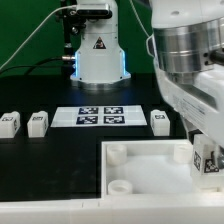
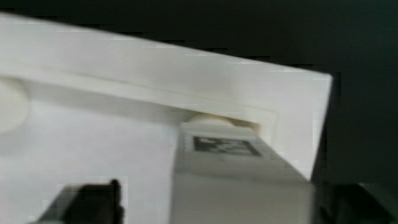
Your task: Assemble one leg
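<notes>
Our gripper [image 1: 204, 158] is open around 1 leg [image 2: 228, 150]; we should hold it upright, centred over the panel's [image 1: 150, 165] far right corner.

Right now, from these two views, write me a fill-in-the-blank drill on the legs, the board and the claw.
1. In the exterior view, ___ loose legs stand on the black table.
2. Of those, ___ stand to the exterior view's left of the marker board.
3. Another leg is under the claw, at a corner of the white ___.
Missing words: three; two; panel.
</notes>
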`<state>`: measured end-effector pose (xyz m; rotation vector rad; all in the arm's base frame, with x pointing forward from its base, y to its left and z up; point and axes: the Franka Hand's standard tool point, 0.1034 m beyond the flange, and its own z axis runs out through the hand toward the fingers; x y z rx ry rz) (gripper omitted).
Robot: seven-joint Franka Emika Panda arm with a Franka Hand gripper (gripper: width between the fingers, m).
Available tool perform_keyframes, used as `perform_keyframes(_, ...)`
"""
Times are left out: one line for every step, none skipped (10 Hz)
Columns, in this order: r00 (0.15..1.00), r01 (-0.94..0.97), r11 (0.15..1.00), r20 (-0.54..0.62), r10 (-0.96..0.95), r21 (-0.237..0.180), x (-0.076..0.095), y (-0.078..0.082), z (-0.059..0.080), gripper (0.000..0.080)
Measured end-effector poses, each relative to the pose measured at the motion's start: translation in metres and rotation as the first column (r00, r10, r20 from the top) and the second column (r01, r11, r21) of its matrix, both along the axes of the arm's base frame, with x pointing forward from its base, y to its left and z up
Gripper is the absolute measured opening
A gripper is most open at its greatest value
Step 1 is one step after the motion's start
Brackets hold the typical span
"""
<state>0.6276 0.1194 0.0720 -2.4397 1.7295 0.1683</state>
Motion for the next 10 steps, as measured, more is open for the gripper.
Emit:
perform_keyframes(0.987,-0.159,0.987,0.019,0.159,-0.011,0.0001,0.0032,0.0014,0.0614)
perform_keyframes(0.941,-0.334,0.942,0.052,0.335,-0.033,0.0017,0.0073,0.0034,0.0642)
perform_keyframes(0.901,-0.426,0.904,0.066,0.428,-0.038,0.0014,0.0078,0.0030,0.0642)
perform_keyframes(0.867,-0.490,0.871,0.076,0.492,-0.042,0.0016,0.0071,0.0029,0.0648)
perform_keyframes(0.801,-0.589,0.807,0.093,0.591,-0.052,0.0016,0.0066,0.0029,0.0648)
perform_keyframes(0.740,-0.662,0.747,0.105,0.665,-0.061,0.0017,0.0062,0.0028,0.0649)
perform_keyframes(0.645,-0.752,0.654,0.110,0.756,-0.082,0.0017,0.0050,0.0022,0.0649)
perform_keyframes(0.466,-0.871,0.477,0.105,0.878,-0.122,0.0035,0.0014,0.0011,0.0649)
perform_keyframes(0.364,-0.916,0.377,0.109,0.925,-0.140,0.0066,-0.0017,0.0018,0.0649)
perform_keyframes(0.360,-0.917,0.373,0.109,0.927,-0.139,0.0060,-0.0014,0.0014,0.0636)
